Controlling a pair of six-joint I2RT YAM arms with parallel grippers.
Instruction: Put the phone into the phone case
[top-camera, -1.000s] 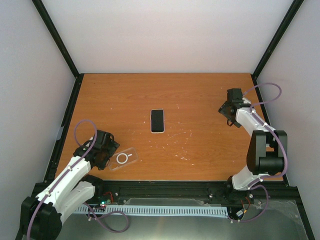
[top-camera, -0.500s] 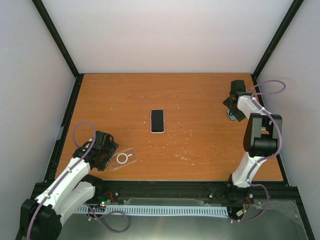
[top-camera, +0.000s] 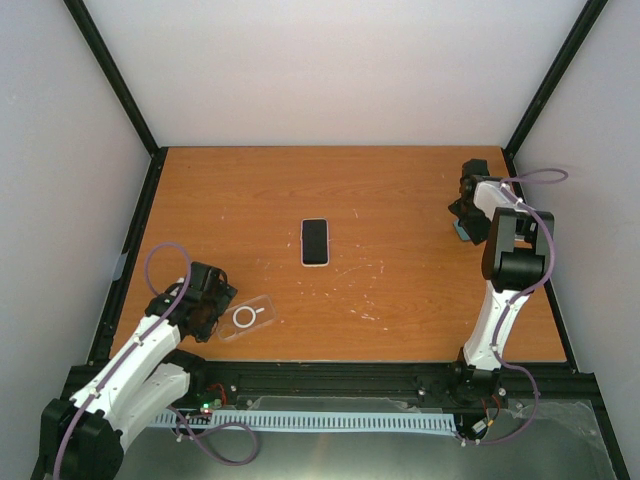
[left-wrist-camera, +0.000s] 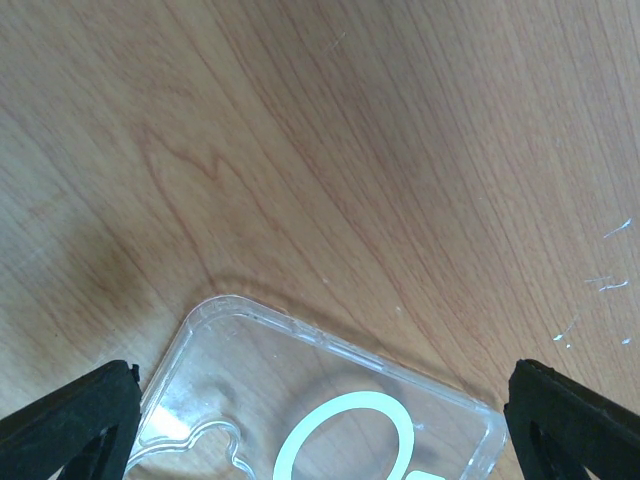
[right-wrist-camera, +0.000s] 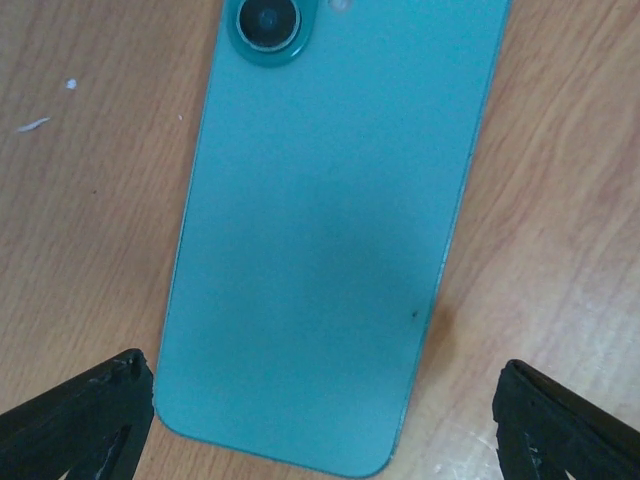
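Note:
A clear phone case (top-camera: 247, 318) with a white ring lies flat at the near left. My left gripper (top-camera: 207, 308) is open right at its left end; in the left wrist view the case (left-wrist-camera: 330, 400) lies between the spread fingertips (left-wrist-camera: 70, 420). A teal phone (right-wrist-camera: 335, 220) lies back up, its camera lens at the top, between my open right gripper's (right-wrist-camera: 325, 425) fingertips (right-wrist-camera: 575, 425). In the top view the right gripper (top-camera: 468, 203) hangs over it at the far right, and only a teal sliver (top-camera: 460, 232) shows.
A second phone (top-camera: 315, 241), screen up with a pale rim, lies at the table's middle. Black frame posts and white walls enclose the wooden table (top-camera: 400, 310). The right arm's upright links stand near the right edge (top-camera: 515, 265).
My right arm has swung farther toward the back right and lowered over the teal phone. My left arm and the case have not moved.

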